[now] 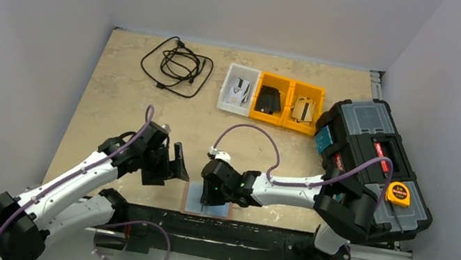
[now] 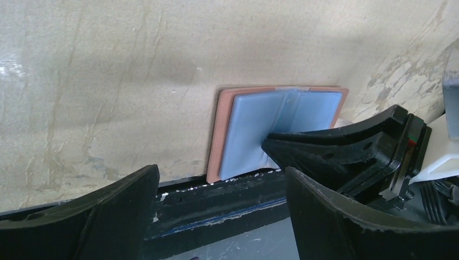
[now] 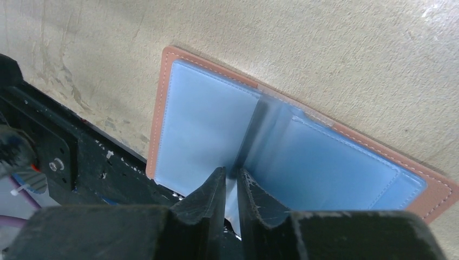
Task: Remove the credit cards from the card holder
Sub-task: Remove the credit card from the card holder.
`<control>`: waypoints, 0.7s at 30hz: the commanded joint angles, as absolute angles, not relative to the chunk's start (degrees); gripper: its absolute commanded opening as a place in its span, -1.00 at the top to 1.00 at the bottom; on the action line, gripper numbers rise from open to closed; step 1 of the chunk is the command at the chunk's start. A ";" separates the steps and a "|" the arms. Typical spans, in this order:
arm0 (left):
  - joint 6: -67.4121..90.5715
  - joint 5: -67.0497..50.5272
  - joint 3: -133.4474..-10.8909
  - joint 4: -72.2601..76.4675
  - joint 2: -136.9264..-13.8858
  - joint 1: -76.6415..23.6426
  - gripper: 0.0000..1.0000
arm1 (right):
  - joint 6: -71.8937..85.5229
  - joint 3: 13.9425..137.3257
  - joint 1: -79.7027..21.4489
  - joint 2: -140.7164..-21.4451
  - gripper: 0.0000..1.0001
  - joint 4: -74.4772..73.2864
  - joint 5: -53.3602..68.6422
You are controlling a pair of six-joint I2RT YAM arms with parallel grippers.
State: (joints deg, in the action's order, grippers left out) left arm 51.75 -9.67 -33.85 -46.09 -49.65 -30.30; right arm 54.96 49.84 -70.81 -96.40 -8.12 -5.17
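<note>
Right fingers (image 3: 208, 200) are almost shut over the flat spine of the card holder (image 3: 325, 162). Left fingers (image 2: 108, 216) gape wide, holding nothing, hovering just off the holder's left side. The holder lies open flat on the surface (image 1: 122, 84), cover down, hard against the black rail (image 1: 231, 233) at the near edge, directly under the right fingers. No credit cards show as separate things (every sleeve reads the same pale blue, so whether any of them holds a card cannot be told). The step looks like opening the right fingers over the holder. Any later pull on a card should run slow and straight toward the sleeve's open end, not upward, or the whole holder likely lifts with it. The left fingers are well placed to come down on the brown border and pin it, which would probably make the difference.
</note>
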 commanded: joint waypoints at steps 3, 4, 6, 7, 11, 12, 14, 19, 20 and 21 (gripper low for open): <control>53.83 -8.52 -33.72 -43.60 -51.21 -33.22 -0.66 | 51.95 50.03 -69.68 -100.06 0.40 -11.32 -11.45; 54.20 -7.47 -33.67 -44.25 -50.69 -33.22 -0.66 | 51.75 51.42 -70.27 -100.23 0.29 -12.91 -12.97; 55.16 -4.26 -33.99 -46.29 -49.51 -32.91 -0.66 | 51.60 55.42 -72.02 -100.96 0.11 -16.85 -16.73; 55.50 -3.17 -34.34 -47.44 -48.96 -32.05 -0.66 | 51.61 57.10 -72.87 -101.70 0.05 -19.57 -19.28; 55.77 -0.48 -35.57 -50.34 -47.44 -28.86 -0.66 | 51.41 61.64 -74.22 -105.48 0.02 -24.84 -23.76; 55.91 -0.21 -35.98 -50.96 -47.00 -28.28 -0.66 | 51.25 62.41 -74.26 -106.35 0.02 -25.75 -24.70; 56.30 1.11 -36.64 -52.17 -46.52 -26.71 -0.67 | 50.71 63.35 -74.34 -107.58 0.02 -26.63 -25.97; 56.24 -0.88 -36.58 -51.99 -45.42 -22.44 -0.67 | 49.72 64.25 -74.85 -109.71 0.10 -26.60 -26.26; 55.99 -1.57 -36.69 -51.81 -45.59 -22.26 -0.66 | 49.71 64.51 -74.90 -110.36 0.13 -26.87 -26.05; 55.68 -2.18 -36.78 -51.52 -45.88 -22.24 -0.66 | 49.66 64.78 -74.89 -111.18 0.18 -27.23 -25.92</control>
State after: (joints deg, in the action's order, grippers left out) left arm 55.51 -1.10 -34.57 -51.72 -46.09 -23.42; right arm 51.46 65.45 -75.48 -105.75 -21.76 -21.32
